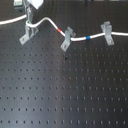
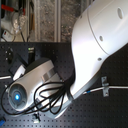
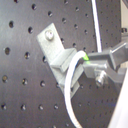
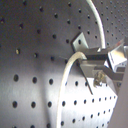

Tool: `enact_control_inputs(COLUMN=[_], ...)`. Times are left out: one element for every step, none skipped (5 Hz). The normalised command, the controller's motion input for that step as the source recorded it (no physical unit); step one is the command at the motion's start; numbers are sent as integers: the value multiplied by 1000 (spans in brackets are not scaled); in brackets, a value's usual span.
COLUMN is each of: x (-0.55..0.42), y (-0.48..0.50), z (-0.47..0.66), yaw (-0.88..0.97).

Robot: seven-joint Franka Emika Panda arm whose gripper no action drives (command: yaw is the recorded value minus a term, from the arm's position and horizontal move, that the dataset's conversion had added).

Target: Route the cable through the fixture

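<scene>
A: Cable (image 1: 50,22) runs across the upper part of the first exterior view, from the left edge to the right edge, and it already lies in the middle clip (image 1: 65,41) and the right clip (image 1: 106,31).

B: And the fixture (image 1: 27,32)?

A: It stands in the upper left of the first exterior view, on the black perforated board (image 1: 65,90). The gripper (image 1: 30,17) is directly above it; in both wrist views the jaws are clamped on the cable, I think to lower it between the prongs.

B: Is there room?

A: I judge yes. The board below is open. The frame's upper edge is near, though.
</scene>
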Motion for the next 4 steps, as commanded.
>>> enact_control_inputs(x=[-172, -211, -194, -177], y=[-38, -151, -214, -189], z=[75, 28, 1, 1], yaw=[103, 83, 74, 71])
